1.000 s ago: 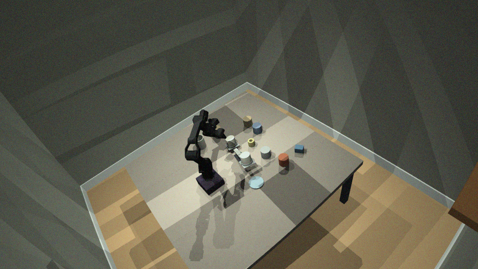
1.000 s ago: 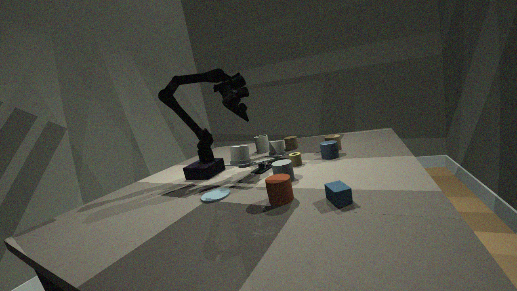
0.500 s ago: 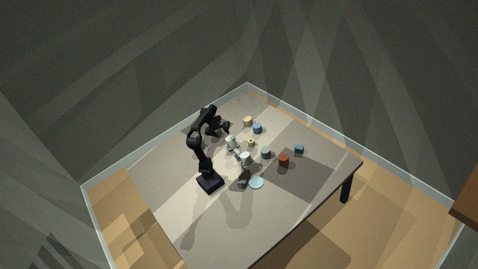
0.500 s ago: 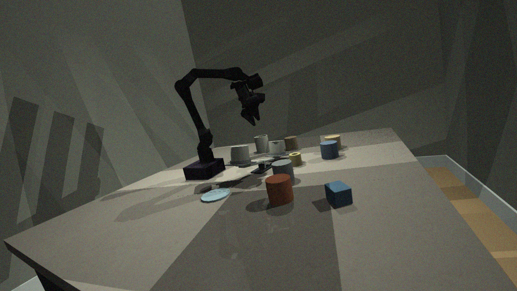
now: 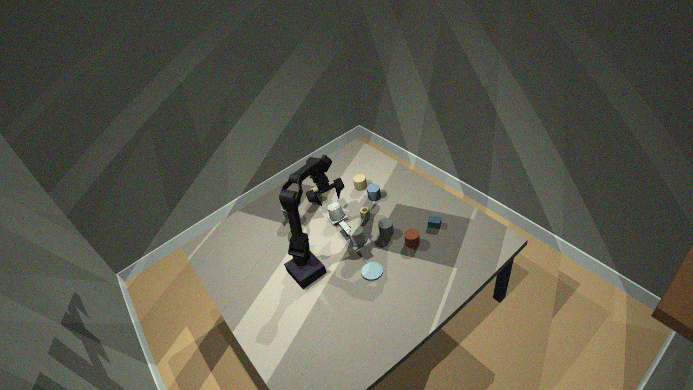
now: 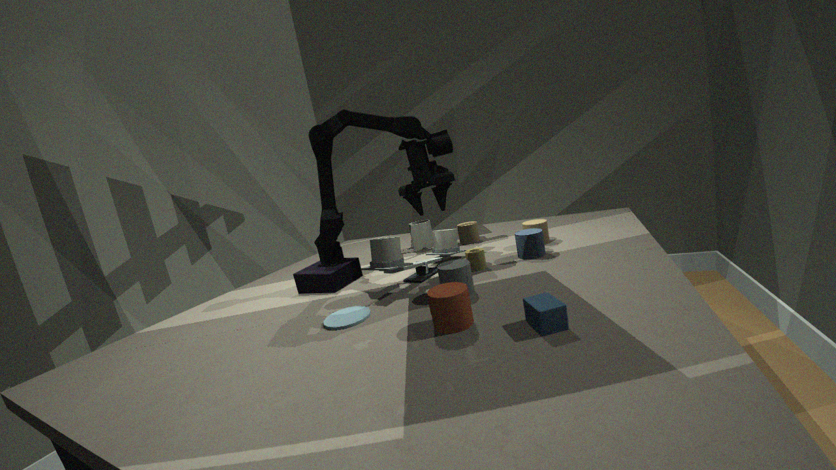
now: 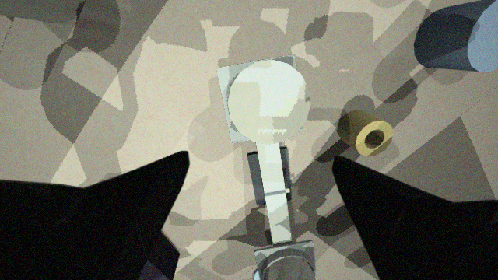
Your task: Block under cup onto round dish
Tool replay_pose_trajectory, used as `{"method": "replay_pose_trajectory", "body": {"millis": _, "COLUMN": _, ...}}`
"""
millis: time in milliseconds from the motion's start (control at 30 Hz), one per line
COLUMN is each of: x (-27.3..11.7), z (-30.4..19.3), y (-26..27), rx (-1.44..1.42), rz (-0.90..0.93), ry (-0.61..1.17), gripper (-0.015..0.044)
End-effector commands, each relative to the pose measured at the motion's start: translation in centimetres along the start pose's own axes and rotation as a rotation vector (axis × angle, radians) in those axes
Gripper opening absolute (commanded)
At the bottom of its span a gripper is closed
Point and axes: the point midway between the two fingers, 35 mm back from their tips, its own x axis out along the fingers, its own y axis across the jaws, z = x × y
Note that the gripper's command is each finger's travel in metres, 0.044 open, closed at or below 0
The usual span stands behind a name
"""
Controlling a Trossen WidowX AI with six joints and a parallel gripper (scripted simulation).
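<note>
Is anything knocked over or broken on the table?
Nothing stands out. Both cups stand upright on the ends of the balance, the round dish lies flat with nothing on it, and the open gripper hangs above, holding nothing.

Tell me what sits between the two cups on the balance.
Only the balance's pale beam over its dark base runs from the far cup to the near cup; the wrist view shows it. The open claw hangs above.
</note>
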Motion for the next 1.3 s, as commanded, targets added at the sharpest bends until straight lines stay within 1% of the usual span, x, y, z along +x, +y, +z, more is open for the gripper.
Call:
{"method": "replay_pose_trajectory", "body": {"millis": 0, "x": 1.3, "z": 0.8, "y": -0.8, "rx": -0.089, "rz": 0.05, "ry": -0.01, "gripper": 0.044}}
{"method": "replay_pose_trajectory", "body": {"millis": 167, "x": 2.6, "z": 1.5, "y": -1.6, "rx": -0.183, "rz": 0.099, "ry": -0.025, "gripper": 0.044}}
{"method": "replay_pose_trajectory", "body": {"millis": 300, "x": 2.7, "z": 1.5, "y": -1.6, "rx": -0.183, "rz": 0.099, "ry": -0.025, "gripper": 0.044}}
{"method": "replay_pose_trajectory", "body": {"millis": 433, "x": 4.1, "z": 1.5, "y": -1.4, "rx": -0.183, "rz": 0.098, "ry": -0.025, "gripper": 0.044}}
{"method": "replay_pose_trajectory", "body": {"millis": 1267, "x": 7.6, "z": 1.7, "y": -1.2, "rx": -0.182, "rz": 0.098, "ry": -0.024, "gripper": 0.044}}
